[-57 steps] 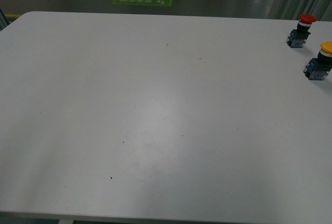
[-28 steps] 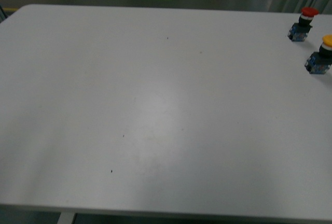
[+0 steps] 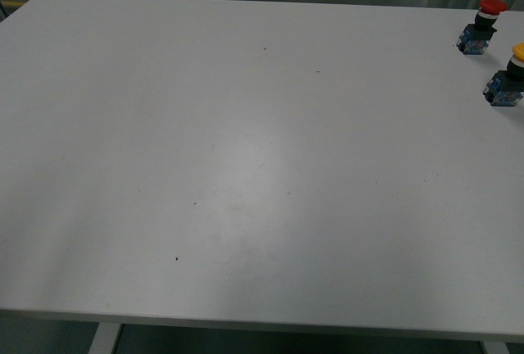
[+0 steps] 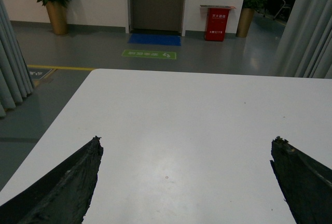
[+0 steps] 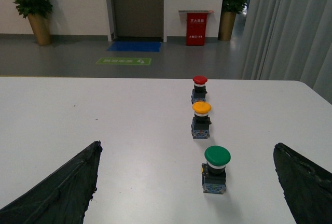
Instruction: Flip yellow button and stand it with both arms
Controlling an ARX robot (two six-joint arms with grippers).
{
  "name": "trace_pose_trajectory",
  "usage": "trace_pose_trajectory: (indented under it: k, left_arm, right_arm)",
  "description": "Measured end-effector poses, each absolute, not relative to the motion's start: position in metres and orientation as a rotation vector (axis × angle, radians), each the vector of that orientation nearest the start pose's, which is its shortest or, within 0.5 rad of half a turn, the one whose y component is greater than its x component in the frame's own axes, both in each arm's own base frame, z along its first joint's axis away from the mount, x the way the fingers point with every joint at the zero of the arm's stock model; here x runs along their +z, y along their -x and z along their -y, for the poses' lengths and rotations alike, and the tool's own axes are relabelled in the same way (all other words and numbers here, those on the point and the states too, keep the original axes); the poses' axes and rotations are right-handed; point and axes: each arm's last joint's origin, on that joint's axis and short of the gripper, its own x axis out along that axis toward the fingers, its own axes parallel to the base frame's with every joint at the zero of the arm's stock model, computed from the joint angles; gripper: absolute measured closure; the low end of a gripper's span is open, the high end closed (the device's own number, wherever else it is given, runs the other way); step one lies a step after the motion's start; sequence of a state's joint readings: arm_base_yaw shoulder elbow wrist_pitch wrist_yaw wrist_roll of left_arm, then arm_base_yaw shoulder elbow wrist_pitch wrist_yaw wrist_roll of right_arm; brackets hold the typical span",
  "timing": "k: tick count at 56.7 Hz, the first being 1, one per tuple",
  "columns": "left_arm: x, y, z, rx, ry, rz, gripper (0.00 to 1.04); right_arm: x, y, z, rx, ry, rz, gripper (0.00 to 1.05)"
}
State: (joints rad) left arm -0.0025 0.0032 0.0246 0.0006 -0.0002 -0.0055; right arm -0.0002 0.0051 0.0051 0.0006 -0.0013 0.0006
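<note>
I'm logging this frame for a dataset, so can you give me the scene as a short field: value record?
surface: white table
yellow button: upright, cap up, middle of a row of three
red button: upright, beyond the yellow one
green button: upright, nearest the right wrist camera, outside the front view
left gripper: open, over bare table
right gripper: open, facing the row, touching nothing
contact with buttons: none
</note>
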Motion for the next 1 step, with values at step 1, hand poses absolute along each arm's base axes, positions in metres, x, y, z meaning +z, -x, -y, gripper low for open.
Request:
trace_pose_trajectory:
  k: [1]
  left_arm:
    - [0.1717, -0.0963, 0.0002, -0.002, 0.005, 0.022, 0.07]
  right_arm:
    - [0.1649, -0.0977, 0.0000, 0.001, -0.001, 0.001, 0.07]
